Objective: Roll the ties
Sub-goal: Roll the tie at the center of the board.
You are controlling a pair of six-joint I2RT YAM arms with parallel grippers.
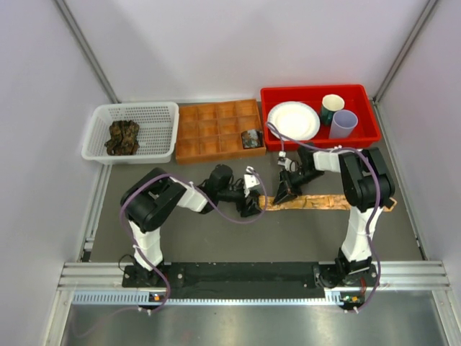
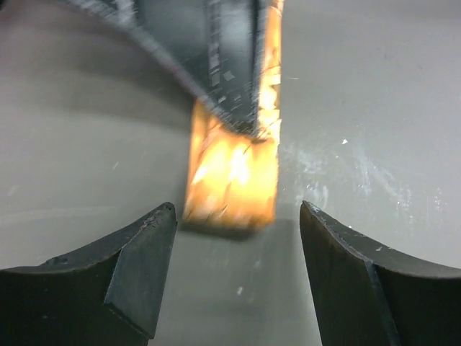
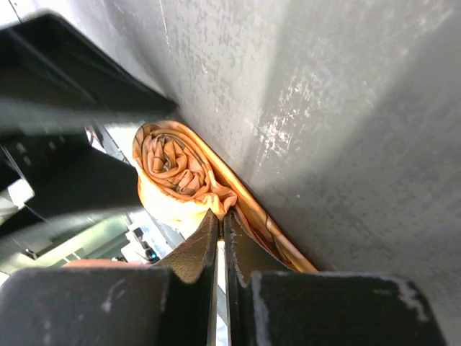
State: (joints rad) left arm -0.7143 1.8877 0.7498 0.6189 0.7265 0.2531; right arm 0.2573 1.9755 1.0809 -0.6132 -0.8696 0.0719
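From above, the tan-orange tie lay flat across the table, its left end rolled; the left arm reached rightward with a bent elbow, the left gripper low at that end; the right arm folded back leftward, the right gripper angled down just beside it; dark ties lay heaped in the white basket; the left wrist view showed its fingers spread, the roll just ahead between them, touching neither; the right wrist view showed its fingers pressed together, pinching fabric at the roll's edge.
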